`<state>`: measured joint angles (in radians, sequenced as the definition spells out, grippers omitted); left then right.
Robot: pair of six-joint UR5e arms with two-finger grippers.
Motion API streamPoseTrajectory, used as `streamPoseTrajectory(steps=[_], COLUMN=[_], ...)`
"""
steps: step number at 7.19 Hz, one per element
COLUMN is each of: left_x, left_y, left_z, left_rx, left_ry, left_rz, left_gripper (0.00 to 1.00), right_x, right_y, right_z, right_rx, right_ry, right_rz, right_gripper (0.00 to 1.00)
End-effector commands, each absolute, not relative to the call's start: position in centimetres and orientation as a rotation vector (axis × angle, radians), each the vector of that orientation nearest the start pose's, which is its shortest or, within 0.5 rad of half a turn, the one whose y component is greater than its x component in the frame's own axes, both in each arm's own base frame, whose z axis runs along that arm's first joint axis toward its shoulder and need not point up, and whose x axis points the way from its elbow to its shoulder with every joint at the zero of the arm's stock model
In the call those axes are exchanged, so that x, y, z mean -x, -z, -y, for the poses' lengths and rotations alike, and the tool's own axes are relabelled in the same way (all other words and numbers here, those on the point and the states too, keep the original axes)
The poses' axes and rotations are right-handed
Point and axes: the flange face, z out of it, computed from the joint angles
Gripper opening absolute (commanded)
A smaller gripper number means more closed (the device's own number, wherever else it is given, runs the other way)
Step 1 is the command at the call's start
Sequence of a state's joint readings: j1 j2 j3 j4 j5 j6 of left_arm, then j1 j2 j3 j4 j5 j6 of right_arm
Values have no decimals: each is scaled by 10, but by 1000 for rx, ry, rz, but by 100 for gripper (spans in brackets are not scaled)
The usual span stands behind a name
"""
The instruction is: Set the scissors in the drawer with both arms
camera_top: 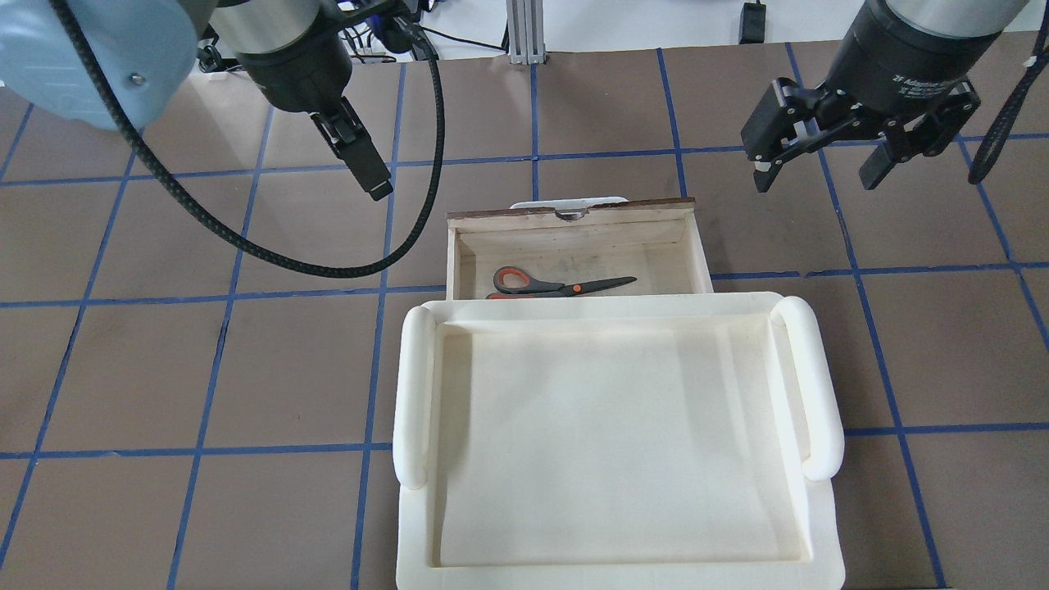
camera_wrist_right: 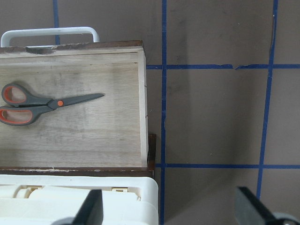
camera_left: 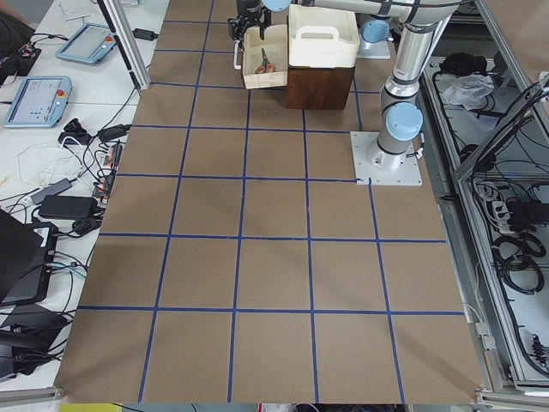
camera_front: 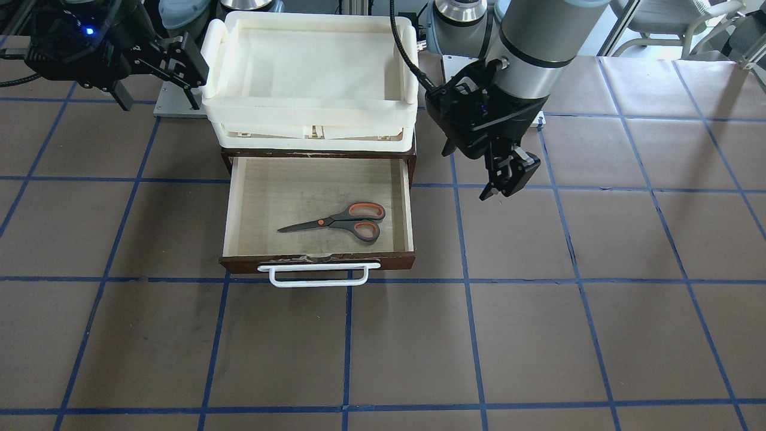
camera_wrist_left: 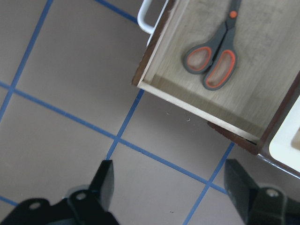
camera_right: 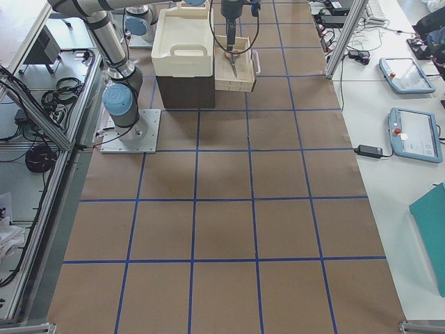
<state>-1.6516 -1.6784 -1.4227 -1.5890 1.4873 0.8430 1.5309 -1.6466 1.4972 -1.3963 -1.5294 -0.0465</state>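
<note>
The scissors (camera_front: 344, 222) lie flat inside the open drawer (camera_front: 317, 261), blades closed. They also show in the overhead view (camera_top: 557, 285), the left wrist view (camera_wrist_left: 213, 61) and the right wrist view (camera_wrist_right: 42, 105). My left gripper (camera_top: 373, 184) hangs open and empty over the table beside the drawer's handle end; its fingers (camera_wrist_left: 104, 180) stand wide apart. My right gripper (camera_top: 815, 182) is open and empty above the table on the drawer's other side, with fingers (camera_wrist_right: 91, 208) spread.
A cream-white plastic tray (camera_top: 414, 385) sits on the dark cabinet above the drawer (camera_top: 574, 215) and overhangs its back part. The drawer's white bar handle (camera_front: 317, 275) sticks out towards the operators' side. Brown table with a blue tape grid lies all around.
</note>
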Motion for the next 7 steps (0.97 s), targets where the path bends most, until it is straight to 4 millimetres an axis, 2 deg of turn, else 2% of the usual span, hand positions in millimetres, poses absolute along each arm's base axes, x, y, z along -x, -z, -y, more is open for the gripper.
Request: streamPoseTrajectory(steps=[1,2,3,4,5,6,7], left_x=[153,149,145,141,146,141,141], left_y=[-525,-530,-533,-526,-526,-529,-527], left_z=[519,511,506,502,496,490,484], left_rx=[-1104,-1015,-842,-585,-464,-294,-296], left_ry=[143,128,137,115,117,117,111], left_rz=[-2995,-2993,-3030,-3106,-3139,-3148,-3155], left_gripper=[97,100,100,100,100,100,100], right_x=[-118,-118,-118,-118,-118,-118,-118], right_y=[-545,-545,-545,-546,-548,-548,-547], right_z=[457,456,457,458,463,463,464], right_rx=[-22,-31,-31,-29,-30,-30,-30], right_ry=[-29,-25,-20,-3,42,42,40], right_rz=[-3110,-3112,-3109,-3109,-3111,-3111,-3111], right_gripper=[100,100,100,100,100,100,100])
